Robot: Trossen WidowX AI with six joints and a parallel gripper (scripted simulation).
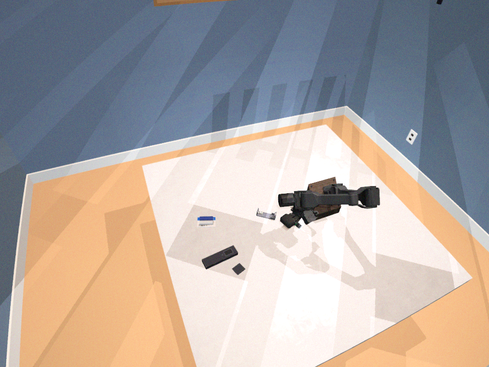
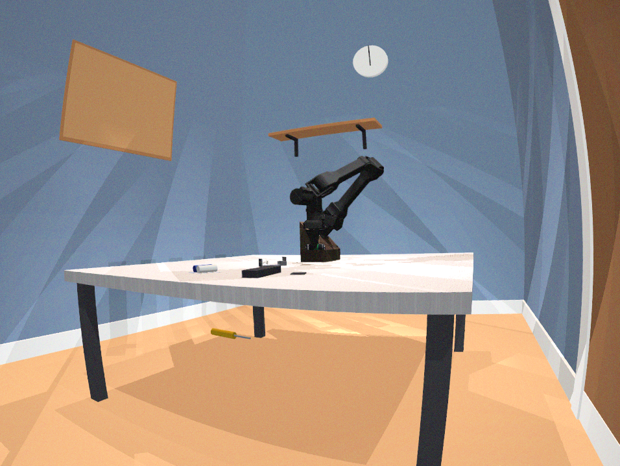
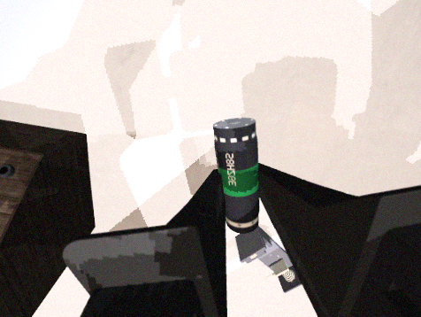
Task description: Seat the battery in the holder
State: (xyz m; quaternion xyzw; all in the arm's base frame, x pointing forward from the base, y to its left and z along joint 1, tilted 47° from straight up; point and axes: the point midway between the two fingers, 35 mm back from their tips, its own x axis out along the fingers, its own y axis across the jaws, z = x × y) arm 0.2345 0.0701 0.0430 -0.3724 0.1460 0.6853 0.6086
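The battery [image 3: 240,181] [image 2: 315,246] [image 1: 298,225] is a dark cylinder with a green band. My gripper [image 3: 236,173] is shut on it around the middle, one finger on each side. The exterior view shows the battery raised above the table, in front of the robot's base. In the wrist view its grey end points up the picture and the end with the pale ring points down, toward the holder. The small grey holder [image 1: 266,215] [image 3: 250,246] [image 2: 282,262] stands empty on the table, left of the gripper in the top view. Its coil spring [image 3: 288,275] shows at the far end; the right finger covers part of its side.
The wooden base [image 1: 321,186] [image 3: 44,195] stands close beside the gripper. A blue and white cylinder [image 1: 206,218] [image 2: 205,269], a long black box [image 1: 217,258] [image 2: 261,271] and a thin dark square [image 1: 238,269] [image 2: 298,273] lie beyond the holder. A yellow screwdriver [image 2: 223,333] lies on the floor.
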